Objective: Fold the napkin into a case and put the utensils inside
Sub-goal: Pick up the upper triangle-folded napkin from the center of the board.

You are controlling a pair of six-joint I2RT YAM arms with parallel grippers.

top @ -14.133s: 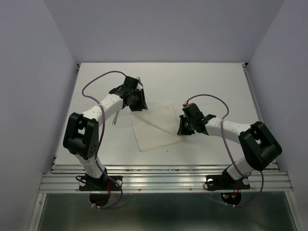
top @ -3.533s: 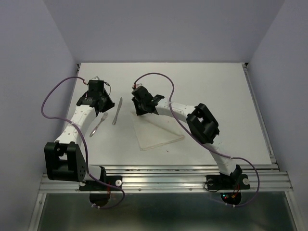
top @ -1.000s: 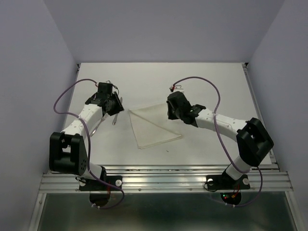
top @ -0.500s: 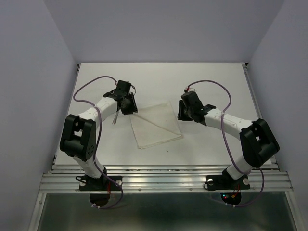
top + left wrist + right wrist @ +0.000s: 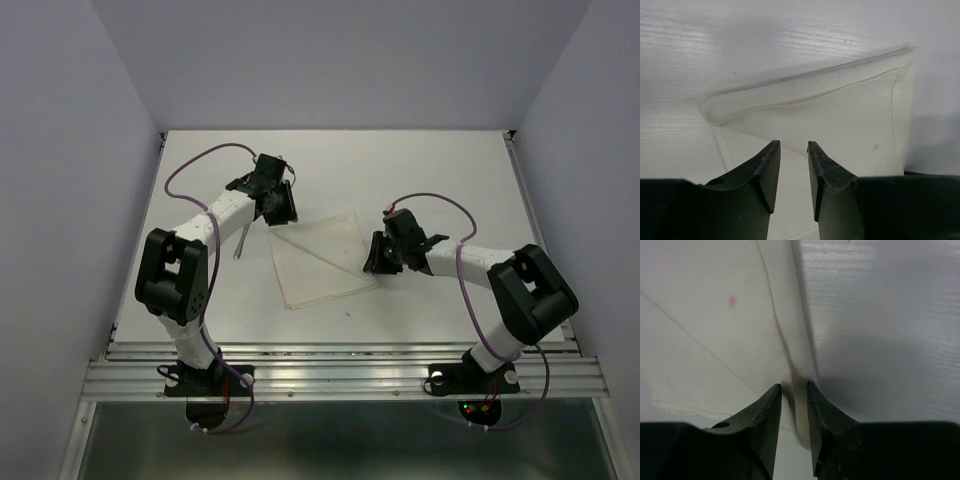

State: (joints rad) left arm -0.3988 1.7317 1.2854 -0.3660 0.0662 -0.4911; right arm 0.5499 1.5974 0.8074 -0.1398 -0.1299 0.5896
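L gripper (image 5: 794, 146) ajar over napkin (image 5: 840, 115); R gripper (image 5: 794, 388) straddles its edge (knife (image 5: 240, 245) nearby).

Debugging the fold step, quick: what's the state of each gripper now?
Left gripper: open, empty, over the napkin.
Right gripper: jaws narrowly apart around the napkin's edge; grip cannot be told.

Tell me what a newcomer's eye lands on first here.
Two black grippers flank a white napkin at mid-table. The left gripper hovers at its far left corner, and the right gripper straddles its right edge. The napkin barely stands out from the white table, apart from a diagonal fold line. A slim silver utensil lies just left of it, beside the left arm.
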